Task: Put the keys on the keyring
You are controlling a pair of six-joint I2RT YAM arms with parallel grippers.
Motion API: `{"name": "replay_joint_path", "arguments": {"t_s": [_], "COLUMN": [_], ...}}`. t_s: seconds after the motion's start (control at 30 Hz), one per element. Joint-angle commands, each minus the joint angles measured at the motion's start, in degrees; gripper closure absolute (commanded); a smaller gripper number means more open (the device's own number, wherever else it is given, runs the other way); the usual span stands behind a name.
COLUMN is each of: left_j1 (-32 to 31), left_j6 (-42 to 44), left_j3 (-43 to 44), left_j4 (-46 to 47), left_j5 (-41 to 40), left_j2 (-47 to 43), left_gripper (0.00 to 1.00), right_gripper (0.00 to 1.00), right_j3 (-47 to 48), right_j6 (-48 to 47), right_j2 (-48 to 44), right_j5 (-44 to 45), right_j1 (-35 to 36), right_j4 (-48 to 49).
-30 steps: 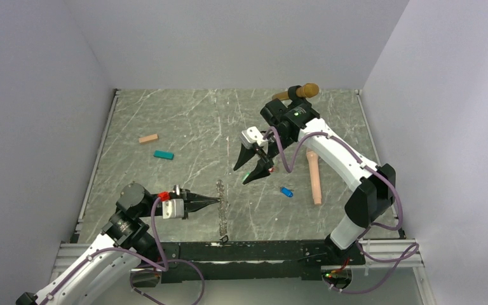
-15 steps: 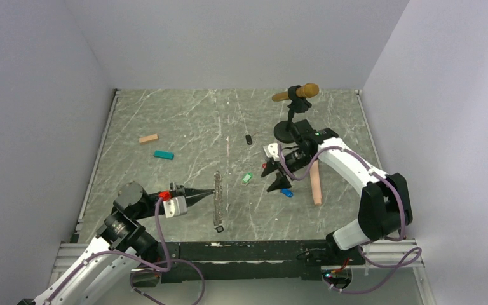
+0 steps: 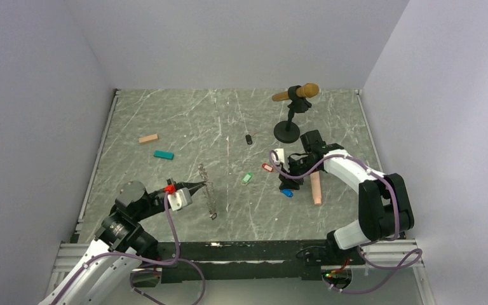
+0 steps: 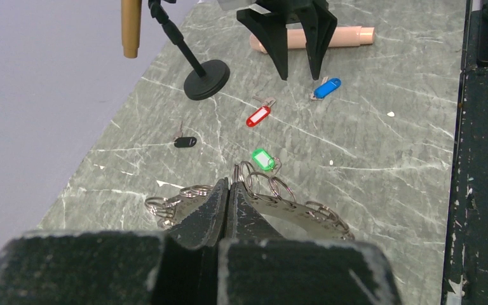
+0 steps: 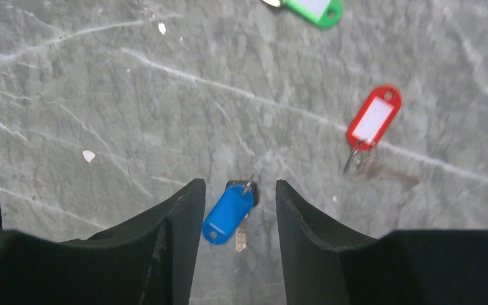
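Observation:
The keyring [image 3: 208,197], a long loop of grey metal links, is held up left of centre and shows close up in the left wrist view as the keyring [image 4: 305,210]. My left gripper [image 3: 200,185] [image 4: 229,187] is shut on its links, with rings showing on both sides of the tips. Four keys lie on the table: blue [image 3: 286,192] [image 5: 229,213], red [image 3: 267,167] [image 5: 373,121], green and black. My right gripper [image 3: 289,184] [image 5: 236,187] is open and low over the blue key, one finger on each side, not touching it.
A black round-based stand [image 3: 287,131] with a brown handle is at the back right. A small black key [image 3: 249,139] lies left of it. A peach rod [image 3: 316,186] lies just right of the right gripper. Peach [image 3: 148,138] and teal [image 3: 163,154] blocks sit far left.
The right gripper has moved from the middle to the right and come down around the blue key. The left gripper has carried the keyring left and slightly away.

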Motion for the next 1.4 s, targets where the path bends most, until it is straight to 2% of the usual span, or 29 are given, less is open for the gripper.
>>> {"name": "replay_joint_path", "arguments": {"t_s": [0.0, 0.4, 0.6, 0.83, 1.37], "left_j1": [1.03, 2.79, 3.91, 4.55, 5.31], "left_j6": [1.59, 1.18, 0.75, 0.64, 0.51], "left_j3": [2.79, 2.57, 2.53, 2.49, 2.54], "left_j4": [1.53, 2.26, 3.05, 3.06, 3.22], "left_j5": [1.72, 3.61, 5.29, 5.81, 6.55], "left_j2": [-0.01, -0.24, 0.03, -0.03, 0.63], "left_gripper": [1.00, 1.00, 1.00, 1.00, 1.00], "right_gripper": [0.53, 0.58, 0.57, 0.57, 0.60], "right_j3": [-1.72, 0.41, -0.57, 0.61, 1.42], "right_j6": [4.75, 17.00, 23.67, 27.17, 28.72], "right_j2": [-0.81, 1.85, 1.09, 3.50, 4.47], "right_j5": [3.10, 3.47, 7.23, 13.35, 15.73], "right_j1": [-2.03, -2.14, -1.62, 2.53, 4.32], "right_j4": [3.84, 3.83, 6.69, 8.05, 7.77]}}
